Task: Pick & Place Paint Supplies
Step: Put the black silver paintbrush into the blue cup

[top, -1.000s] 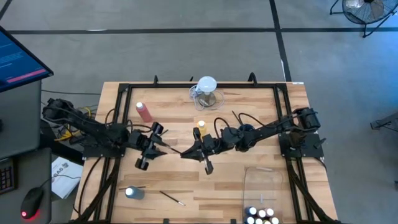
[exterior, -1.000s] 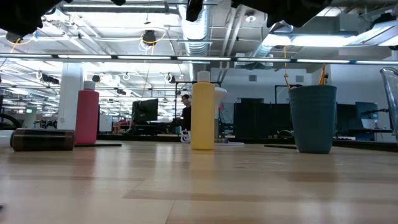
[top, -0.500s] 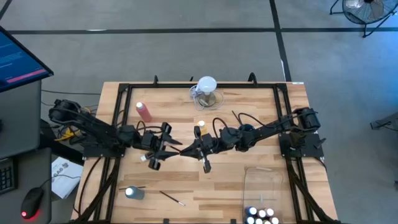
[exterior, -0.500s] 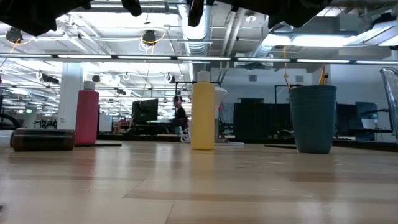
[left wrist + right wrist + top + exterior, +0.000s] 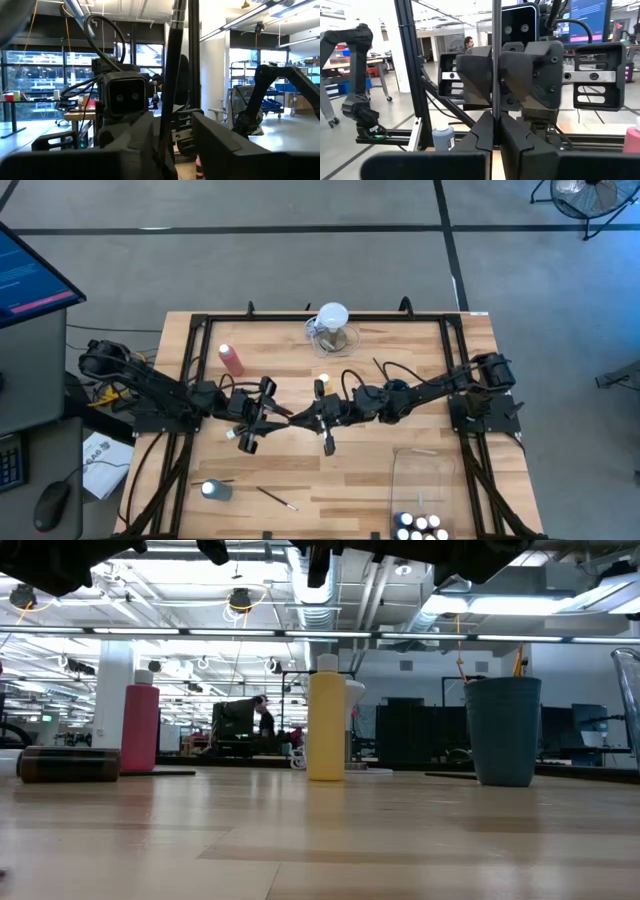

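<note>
A thin dark paintbrush [image 5: 496, 55] is being passed mid-table, above the wood; it is a slim straight stick. In the high view it shows only as a short dark line [image 5: 296, 418] running left-right between the two grippers, long axis roughly level along the table's width. In the right wrist view it is running straight away from the camera's own fingers into the facing gripper.

The right gripper [image 5: 318, 418] is sitting closed tight on the paintbrush, fingers [image 5: 482, 137] pressed together around the stick. The left gripper [image 5: 268, 417] is facing it, just beside; its fingers [image 5: 475, 72] are standing narrowly apart either side of the same stick, and whether they are pinching it or merely flanking it, cannot tell.

Further out: a yellow squeeze bottle [image 5: 327, 718] is standing upright just behind the grippers, a pink-red squeeze bottle [image 5: 232, 360] upright towards the far left, a small white-capped bottle [image 5: 212, 489] and another brush [image 5: 275, 499] near the front left, and white-capped bottles [image 5: 421, 527] inside a clear bin [image 5: 412, 468] at front right. A white-headed lamp [image 5: 331, 328] is sitting at the far edge.
</note>
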You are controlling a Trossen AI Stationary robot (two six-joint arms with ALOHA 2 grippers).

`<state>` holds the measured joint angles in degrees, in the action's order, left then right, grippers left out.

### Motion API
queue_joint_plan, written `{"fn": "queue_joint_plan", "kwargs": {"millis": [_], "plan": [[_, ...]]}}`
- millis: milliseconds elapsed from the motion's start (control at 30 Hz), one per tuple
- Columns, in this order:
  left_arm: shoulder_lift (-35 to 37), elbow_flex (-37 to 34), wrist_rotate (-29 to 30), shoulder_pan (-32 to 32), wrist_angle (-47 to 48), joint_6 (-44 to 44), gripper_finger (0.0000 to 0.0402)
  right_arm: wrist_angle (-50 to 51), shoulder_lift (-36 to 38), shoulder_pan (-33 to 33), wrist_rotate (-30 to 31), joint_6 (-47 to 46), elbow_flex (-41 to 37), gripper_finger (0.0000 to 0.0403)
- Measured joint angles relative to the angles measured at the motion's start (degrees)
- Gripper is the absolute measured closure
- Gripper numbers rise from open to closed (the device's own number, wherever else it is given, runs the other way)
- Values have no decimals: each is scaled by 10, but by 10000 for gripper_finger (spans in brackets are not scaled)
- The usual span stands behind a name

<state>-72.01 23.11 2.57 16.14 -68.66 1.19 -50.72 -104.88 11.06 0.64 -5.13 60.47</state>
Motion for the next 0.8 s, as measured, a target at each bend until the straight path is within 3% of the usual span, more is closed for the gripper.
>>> {"fn": "queue_joint_plan", "kwargs": {"millis": [200, 500, 667, 800], "plan": [[0, 0, 5, 0, 2, 0, 391, 3, 0, 3, 22, 12, 0, 398], [5, 0, 17, 0, 17, -13, 400, 26, 0, 6, 22, 10, 0, 342], [20, 0, 18, 0, 43, -13, 401, 44, 3, 4, 22, 1, 0, 335], [40, 0, 21, 0, 73, -13, 401, 122, 36, 4, 21, 6, 0, 333]]}}
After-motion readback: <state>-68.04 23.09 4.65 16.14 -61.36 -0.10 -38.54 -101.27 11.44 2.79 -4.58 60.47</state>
